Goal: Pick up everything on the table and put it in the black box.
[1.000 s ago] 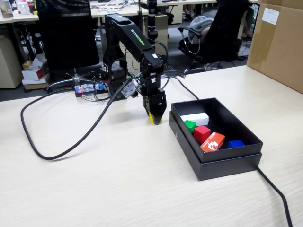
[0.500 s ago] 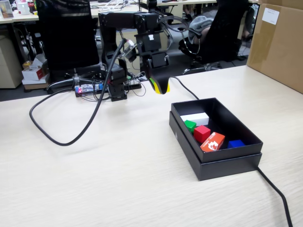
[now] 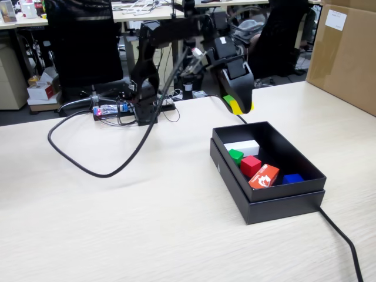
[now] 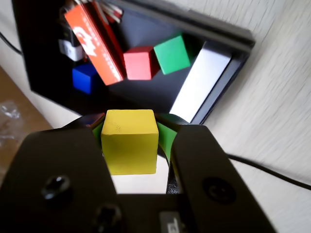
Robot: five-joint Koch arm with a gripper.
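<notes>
In the fixed view the gripper (image 3: 239, 106) hangs in the upper middle of the frame, above the far left corner of the black box (image 3: 276, 202), which sits right of centre on the desk (image 3: 117, 223). The fingers are clamped on the yellow cube (image 4: 129, 141), shown squarely in the wrist view at lower centre, held by two opposite faces.

In the wrist view the box floor lies above the cube: the orange-red carton (image 4: 95, 41) and blue block (image 4: 85, 77) at upper left, then the red cube (image 4: 140, 63), the green cube (image 4: 172, 53), and the white block (image 4: 199, 82) toward the right.

A good release likely means travelling further over the bare floor and lowering before parting the fingers. Height over the rim is hard to judge here.
</notes>
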